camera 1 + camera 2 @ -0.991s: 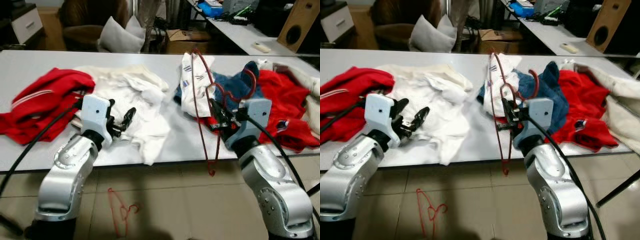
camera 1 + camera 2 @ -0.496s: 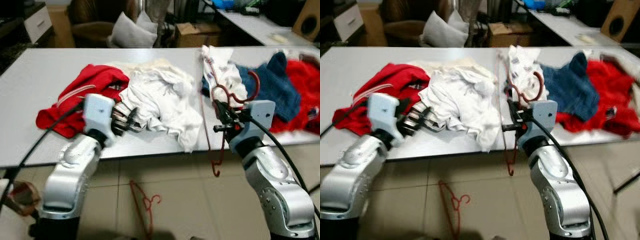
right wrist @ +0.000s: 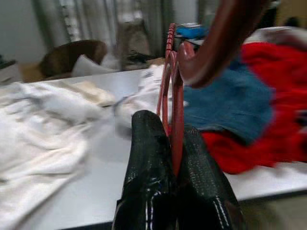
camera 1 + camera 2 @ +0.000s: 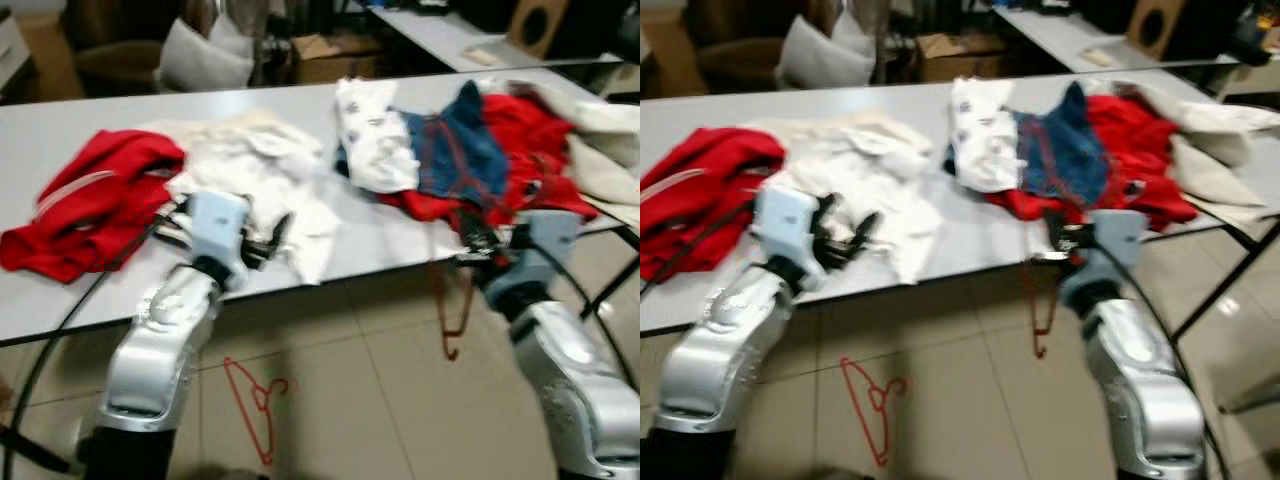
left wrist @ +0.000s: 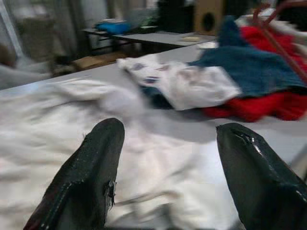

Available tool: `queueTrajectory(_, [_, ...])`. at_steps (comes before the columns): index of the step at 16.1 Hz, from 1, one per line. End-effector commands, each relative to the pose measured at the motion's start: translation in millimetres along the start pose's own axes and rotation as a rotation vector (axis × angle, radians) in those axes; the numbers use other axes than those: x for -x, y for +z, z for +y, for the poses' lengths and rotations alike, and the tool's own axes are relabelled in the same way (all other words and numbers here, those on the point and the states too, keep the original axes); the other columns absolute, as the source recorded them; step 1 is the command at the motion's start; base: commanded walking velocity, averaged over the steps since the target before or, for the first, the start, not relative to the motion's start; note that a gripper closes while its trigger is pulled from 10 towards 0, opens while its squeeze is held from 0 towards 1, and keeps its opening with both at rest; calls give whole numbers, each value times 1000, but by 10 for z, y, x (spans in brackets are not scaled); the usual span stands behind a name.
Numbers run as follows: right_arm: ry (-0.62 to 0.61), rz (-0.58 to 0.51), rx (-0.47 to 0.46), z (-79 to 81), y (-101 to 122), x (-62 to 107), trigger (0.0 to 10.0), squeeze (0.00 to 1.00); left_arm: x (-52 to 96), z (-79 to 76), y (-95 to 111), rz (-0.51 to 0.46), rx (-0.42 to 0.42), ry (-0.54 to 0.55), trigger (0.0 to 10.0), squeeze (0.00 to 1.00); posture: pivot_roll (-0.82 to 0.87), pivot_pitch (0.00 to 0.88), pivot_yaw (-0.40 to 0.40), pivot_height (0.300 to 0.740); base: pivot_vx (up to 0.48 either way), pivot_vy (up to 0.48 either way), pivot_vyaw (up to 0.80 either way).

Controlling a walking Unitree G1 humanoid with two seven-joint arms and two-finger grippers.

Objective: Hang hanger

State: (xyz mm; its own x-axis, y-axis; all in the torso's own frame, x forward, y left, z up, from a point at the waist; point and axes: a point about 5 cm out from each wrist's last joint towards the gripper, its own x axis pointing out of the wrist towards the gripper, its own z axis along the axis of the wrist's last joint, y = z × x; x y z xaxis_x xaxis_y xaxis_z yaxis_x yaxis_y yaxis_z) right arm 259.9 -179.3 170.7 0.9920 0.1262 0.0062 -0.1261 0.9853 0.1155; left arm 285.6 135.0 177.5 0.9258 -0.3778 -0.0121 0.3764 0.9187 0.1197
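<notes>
**Red hanger pinched at the desk's front edge**

At 9 o'clock a red garment (image 4: 90,205) lies on the grey desk (image 4: 60,300), with a white garment (image 4: 255,170) beside it. The left gripper (image 4: 268,240) reaches forward over the desk's near edge, its arm bent up from below and its jaws released, spread wide above the white cloth. On the floor at 6 o'clock lies a second red hanger (image 4: 255,405). The right gripper (image 4: 1060,240), arm likewise raised, has its jaws clenched on the thin red hanger (image 4: 1038,310), which hangs down past the desk edge at 4 o'clock, its hook rising near a blue garment (image 4: 455,155).
</notes>
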Motion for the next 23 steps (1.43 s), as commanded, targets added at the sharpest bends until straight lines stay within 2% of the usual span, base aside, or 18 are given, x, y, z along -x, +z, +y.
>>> queueTrajectory(1, [32,-7,2,47,11,-10,10000,0,9,69,-27,11,-10,34,10000,0,-79,0,0,710,0,0,0])
queueTrajectory(2, [48,-2,39,23,5,24,10000,0,4,52,-78,42,-14,33,10000,0,-94,0,2,710,0,0,0])
queueTrajectory(5, [54,17,70,-19,-23,81,10000,0,27,17,-191,92,-64,-3,10000,0,-104,0,-3,710,0,0,0])
queueTrajectory(8, [9,85,63,-185,-156,196,10000,0,42,-116,-435,183,-156,-145,10000,0,-147,0,3,710,0,0,0])
queueTrajectory(9, [-3,101,58,-204,-185,211,10000,0,28,-129,-465,194,-175,-157,10000,0,-156,0,2,710,0,0,0])
queueTrajectory(10, [-8,111,57,-215,-202,221,10000,0,9,-135,-477,195,-176,-160,10000,0,-160,0,2,710,0,0,0])
queueTrajectory(12, [-16,118,78,-234,-212,251,10000,0,-49,-121,-485,184,-124,-130,10000,0,-185,0,-3,710,0,0,0])
queueTrajectory(13, [-22,119,104,-278,-200,300,10000,0,-124,-86,-522,179,-145,-125,10000,0,-211,0,-4,710,0,0,0])
queueTrajectory(14, [-22,119,104,-278,-200,300,10000,0,-124,-86,-522,179,-145,-125,10000,0,-211,0,-4,710,0,0,0])
queueTrajectory(15, [-27,116,120,-298,-181,319,10000,0,-192,19,-542,191,-206,-123,10000,357,-224,0,2,710,0,0,0])
queueTrajectory(16, [-28,115,125,-307,-173,325,10000,0,-221,65,-544,196,-225,-115,10000,357,-225,0,2,710,0,0,0])
queueTrajectory(17, [-23,115,132,-305,-168,328,10000,0,-255,150,-539,217,-227,-86,10000,1000,-226,0,3,710,0,0,0])
queueTrajectory(18, [-20,114,138,-304,-164,327,10000,0,-288,234,-536,238,-246,-61,10000,1000,-227,0,4,710,0,0,0])
queueTrajectory(19, [-18,114,141,-306,-162,326,10000,0,-307,283,-533,251,-259,-45,10000,678,-227,0,5,710,0,0,0])
queueTrajectory(20, [-8,110,156,-284,-160,305,10000,0,-358,476,-548,294,-368,-5,10000,0,-227,0,14,710,0,0,0])
queueTrajectory(21, [-8,110,156,-284,-160,305,10000,0,-358,476,-548,294,-368,-5,10000,0,-227,0,14,710,0,0,0])
queueTrajectory(22, [1,102,162,-254,-154,279,10000,0,-413,618,-552,314,-448,2,9843,0,-224,0,16,710,0,0,0])
queueTrajectory(23, [3,98,162,-247,-150,271,10000,0,-433,645,-551,316,-466,0,9843,0,-223,0,16,710,0,0,0])
